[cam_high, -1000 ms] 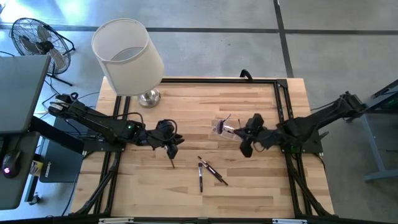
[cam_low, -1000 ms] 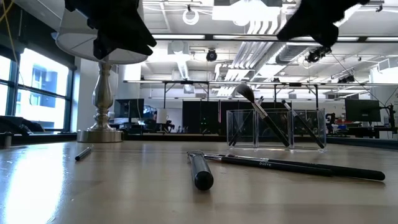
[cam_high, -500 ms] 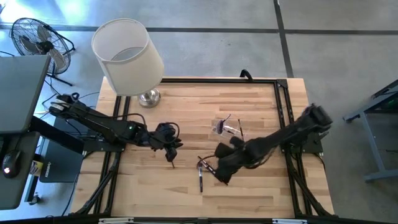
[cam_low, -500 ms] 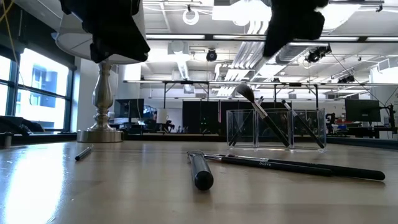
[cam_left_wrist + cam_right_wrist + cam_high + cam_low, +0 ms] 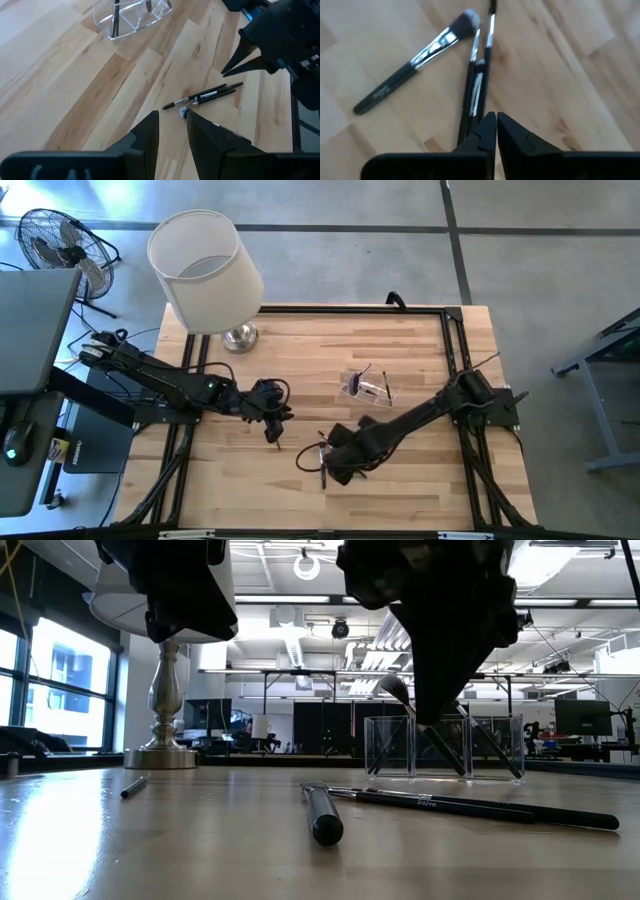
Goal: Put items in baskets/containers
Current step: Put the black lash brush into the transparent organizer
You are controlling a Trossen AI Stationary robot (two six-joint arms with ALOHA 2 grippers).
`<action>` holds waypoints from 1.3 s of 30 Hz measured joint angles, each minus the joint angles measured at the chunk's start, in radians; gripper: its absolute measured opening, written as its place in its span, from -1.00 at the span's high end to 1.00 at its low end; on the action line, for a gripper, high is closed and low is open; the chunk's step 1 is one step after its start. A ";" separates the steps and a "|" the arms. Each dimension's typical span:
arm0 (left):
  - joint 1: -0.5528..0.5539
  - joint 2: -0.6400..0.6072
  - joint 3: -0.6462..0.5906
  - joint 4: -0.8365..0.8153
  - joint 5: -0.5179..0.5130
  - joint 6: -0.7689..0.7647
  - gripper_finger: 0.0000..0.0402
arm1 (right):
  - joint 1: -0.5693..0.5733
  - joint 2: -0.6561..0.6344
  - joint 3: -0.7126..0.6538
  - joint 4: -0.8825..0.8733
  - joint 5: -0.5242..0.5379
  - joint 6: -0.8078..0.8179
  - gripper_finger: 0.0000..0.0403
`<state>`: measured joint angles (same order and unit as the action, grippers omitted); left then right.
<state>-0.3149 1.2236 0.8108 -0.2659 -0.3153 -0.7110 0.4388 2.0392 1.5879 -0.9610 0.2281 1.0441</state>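
Four dark-handled makeup brushes (image 5: 470,90) lie together on the wood table, one with a fluffy head (image 5: 466,20); they show in the high view (image 5: 322,472) and the low view (image 5: 460,806). My right gripper (image 5: 496,122) hangs shut just above them, pointing down, clear of the table (image 5: 437,712). A clear plastic box (image 5: 366,387) farther back holds more brushes leaning against its walls (image 5: 440,745). My left gripper (image 5: 272,424) hovers open left of centre (image 5: 172,131), with nothing between its fingers. A thin brush (image 5: 275,440) lies on the table below it.
A lamp with a big white shade (image 5: 205,270) stands at the table's far left on a metal base (image 5: 240,337). A black frame (image 5: 455,350) runs along the table's edges. Bare wood lies near the front edge and at the far right.
My right gripper has swung from beside the clear box toward the table's near edge and leftward, sinking and tipping from nearly level to pointing down, and now hangs over the loose brushes. No brush has moved.
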 joint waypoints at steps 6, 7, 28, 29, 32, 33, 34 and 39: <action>0.000 0.000 0.000 -0.010 0.018 0.000 0.51 | 0.000 0.000 0.000 0.008 0.044 -0.045 0.71; 0.000 0.000 0.000 -0.018 0.018 0.000 0.51 | 0.000 0.000 0.000 0.014 0.045 -0.062 0.67; 0.000 0.000 0.000 -0.029 0.008 0.010 0.51 | -0.014 0.001 -0.197 0.279 0.016 -0.087 0.54; 0.000 0.000 0.000 -0.029 0.006 0.010 0.51 | -0.014 0.002 -0.197 0.279 0.016 -0.099 0.54; 0.000 0.000 0.000 -0.029 0.006 0.010 0.51 | -0.014 0.004 -0.197 0.275 0.010 -0.128 0.54; 0.000 0.000 0.000 -0.029 0.006 0.010 0.51 | -0.014 0.006 -0.197 0.276 0.008 -0.132 0.54; 0.000 0.000 0.000 -0.029 0.000 0.011 0.51 | -0.014 0.008 -0.197 0.277 0.008 -0.134 0.54; 0.000 0.000 0.000 -0.029 -0.013 0.011 0.51 | -0.014 0.011 -0.197 0.276 0.001 -0.136 0.54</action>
<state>-0.3145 1.2232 0.8104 -0.2950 -0.3286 -0.7002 0.4248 2.0499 1.3911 -0.6846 0.2286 0.9085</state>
